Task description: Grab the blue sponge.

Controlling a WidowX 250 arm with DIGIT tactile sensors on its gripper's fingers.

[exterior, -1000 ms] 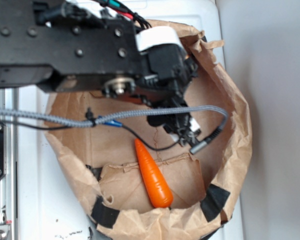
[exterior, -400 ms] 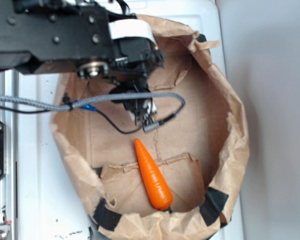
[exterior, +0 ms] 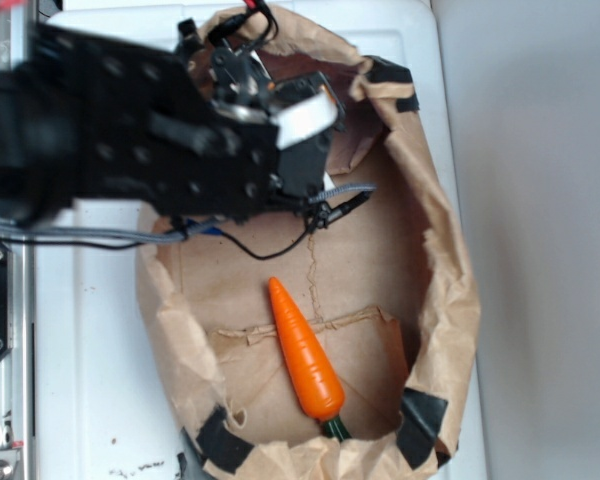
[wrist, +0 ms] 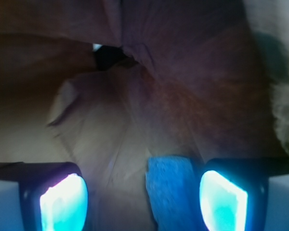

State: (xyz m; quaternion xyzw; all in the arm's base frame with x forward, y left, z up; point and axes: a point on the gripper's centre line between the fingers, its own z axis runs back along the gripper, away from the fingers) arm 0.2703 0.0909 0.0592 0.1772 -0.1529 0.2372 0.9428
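Sponge, blue sponge point(wrist: 168, 190), sits btwn the hand's point(wrist: 143, 197) spread fingers, close beside the right-side pad point(wrist: 221, 199), not clamped. Hand is open inside the paper bag point(exterior: 450, 290). Carrot point(exterior: 305, 350) lies well apart on bag floor.

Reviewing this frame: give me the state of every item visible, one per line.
blue sponge: between the open fingers, nearer the right one, not gripped
gripper: open, low inside the bag
orange carrot: lying on the bag floor, untouched
brown paper bag: open, rim rolled down
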